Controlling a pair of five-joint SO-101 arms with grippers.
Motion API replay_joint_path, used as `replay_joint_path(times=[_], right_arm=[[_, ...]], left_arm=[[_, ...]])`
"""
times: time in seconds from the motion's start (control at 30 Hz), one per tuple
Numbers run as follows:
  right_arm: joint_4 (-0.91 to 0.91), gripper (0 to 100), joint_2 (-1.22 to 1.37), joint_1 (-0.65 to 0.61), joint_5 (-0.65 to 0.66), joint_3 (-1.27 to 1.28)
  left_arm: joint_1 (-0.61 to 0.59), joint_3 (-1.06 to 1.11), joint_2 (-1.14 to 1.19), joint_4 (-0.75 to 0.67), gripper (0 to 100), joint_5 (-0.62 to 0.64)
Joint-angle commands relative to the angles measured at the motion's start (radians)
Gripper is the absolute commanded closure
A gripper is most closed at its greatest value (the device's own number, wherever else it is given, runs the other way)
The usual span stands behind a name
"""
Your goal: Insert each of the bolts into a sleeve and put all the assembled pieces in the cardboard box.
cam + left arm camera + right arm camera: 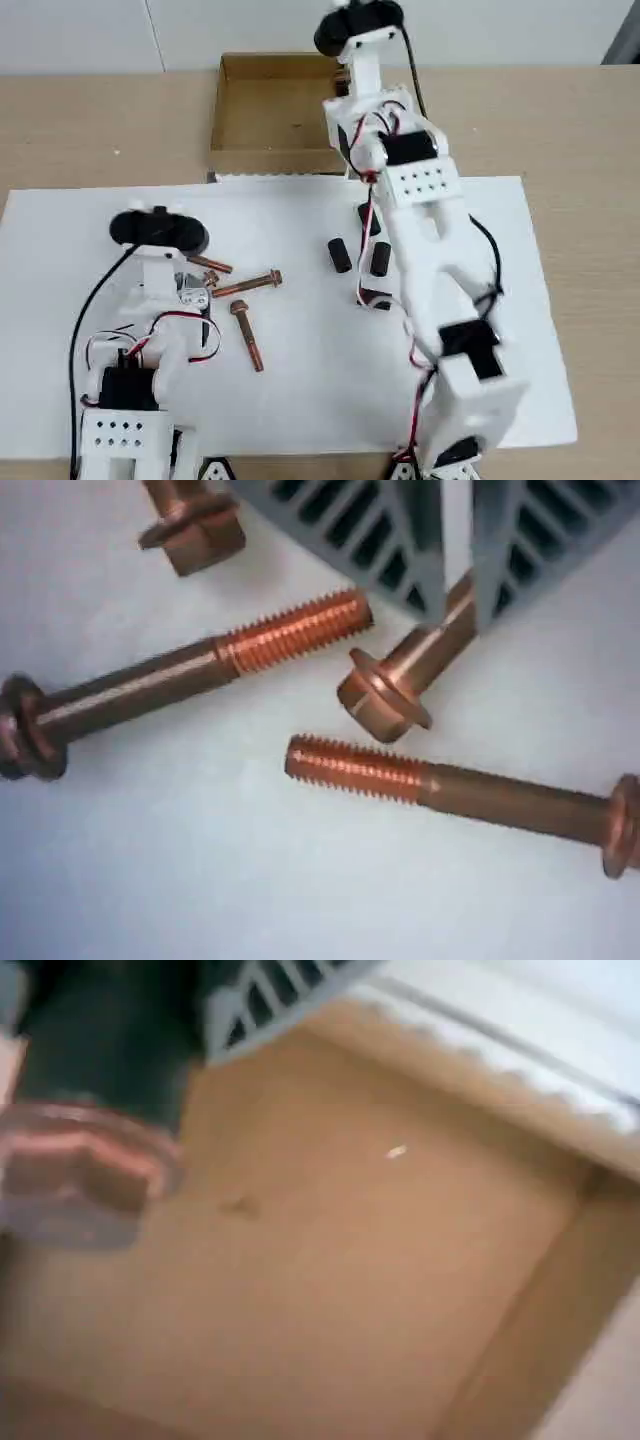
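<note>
So the right claw (345, 80) is hanging over the cardboard box (216, 110) at the far edge of the desk (100, 110). It's pinching an assembled piece (90, 1090) by its dark sleeve, with the copper bolt head poking out the end. My worry is that the grip looks to be on the sleeve only, so the bolt could slide out on release. In the high view the piece also sits close to the box's side wall, so it might clip the rim and land outside.

Over on the left part of the sheet, the left claw (460, 610) is right on top of one bolt (395, 685). Can't tell if it actually has hold of it. Three more bolts (180, 670) lie crowded just beside it, so any lift or twist could send them rolling across the white sheet (300, 400). Loose sleeves (338, 253) wait mid-sheet.
</note>
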Motion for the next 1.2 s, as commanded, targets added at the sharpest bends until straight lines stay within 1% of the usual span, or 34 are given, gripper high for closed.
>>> replay_joint_path(times=[0.0,0.13,0.37,0.5,0.63,0.83,1.0,1.17], right_arm=[[-0.031,99.5,0.097,0.005,0.037,-0.201],[-0.031,99.5,0.252,0.005,0.075,-0.356],[-0.022,99.4,0.483,-0.001,0.133,-0.609],[-0.021,99.4,0.538,-0.007,0.181,-0.667],[0.010,99.1,0.541,-0.015,0.186,-0.671],[0.097,86.1,0.538,-0.016,0.183,-0.672],[0.140,90.2,0.532,-0.016,0.181,-0.694],[0.387,96.5,0.466,-0.022,0.180,-0.793]], left_arm=[[0.002,0.038,-0.009,-0.066,99,-0.018],[0.002,0.120,-0.009,-0.157,99,-0.018],[0.002,0.150,-0.009,-0.172,99,-0.018],[0.002,0.163,-0.011,-0.184,99,-0.018],[0.002,0.165,-0.011,-0.184,99,-0.018],[0.003,0.183,-0.011,-0.212,99,-0.018],[0.057,0.203,-0.011,-0.216,99,-0.020],[0.055,0.208,-0.011,-0.218,99,-0.020]])
